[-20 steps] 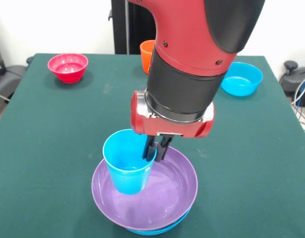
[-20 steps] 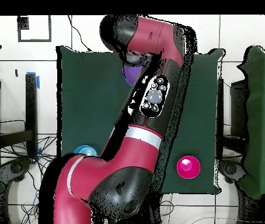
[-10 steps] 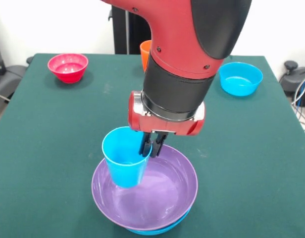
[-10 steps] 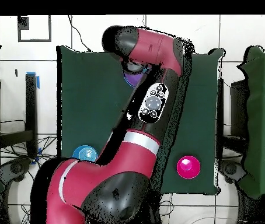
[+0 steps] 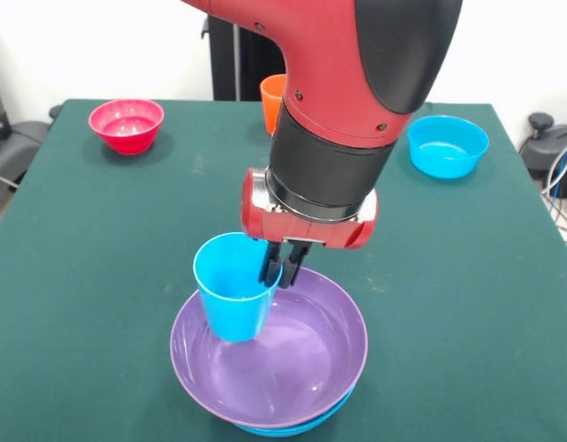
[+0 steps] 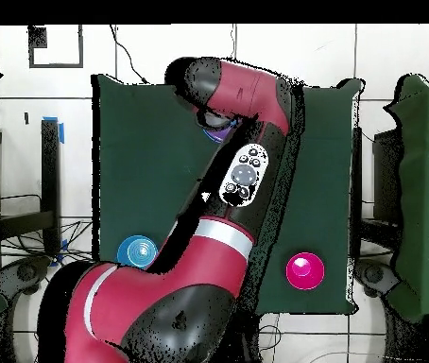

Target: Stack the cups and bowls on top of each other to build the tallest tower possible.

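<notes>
Now light blue cup (image 5: 234, 297) in gripper (image 5: 282, 269), over purple bowl (image 5: 293, 368).

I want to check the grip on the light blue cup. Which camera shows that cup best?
The front view: the light blue cup shows whole, tilted over the purple bowl, with the tool pinching its rim. In the overhead view the arm covers the cup.
</notes>
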### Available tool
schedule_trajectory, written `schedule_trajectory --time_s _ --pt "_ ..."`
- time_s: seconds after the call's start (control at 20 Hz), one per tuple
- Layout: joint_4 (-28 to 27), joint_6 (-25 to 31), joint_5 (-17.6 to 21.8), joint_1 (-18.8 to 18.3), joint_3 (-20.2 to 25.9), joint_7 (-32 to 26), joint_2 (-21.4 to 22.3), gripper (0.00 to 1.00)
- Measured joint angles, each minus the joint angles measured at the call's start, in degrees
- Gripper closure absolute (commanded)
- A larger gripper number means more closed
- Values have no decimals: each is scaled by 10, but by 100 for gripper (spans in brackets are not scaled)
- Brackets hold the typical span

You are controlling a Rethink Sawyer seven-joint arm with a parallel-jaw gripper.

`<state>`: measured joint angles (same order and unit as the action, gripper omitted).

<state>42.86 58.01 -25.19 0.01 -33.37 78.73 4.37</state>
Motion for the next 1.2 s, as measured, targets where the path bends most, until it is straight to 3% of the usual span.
schedule_trajectory --time_s 1.2 --pt "22 -24 9 3 42 0 11 100"
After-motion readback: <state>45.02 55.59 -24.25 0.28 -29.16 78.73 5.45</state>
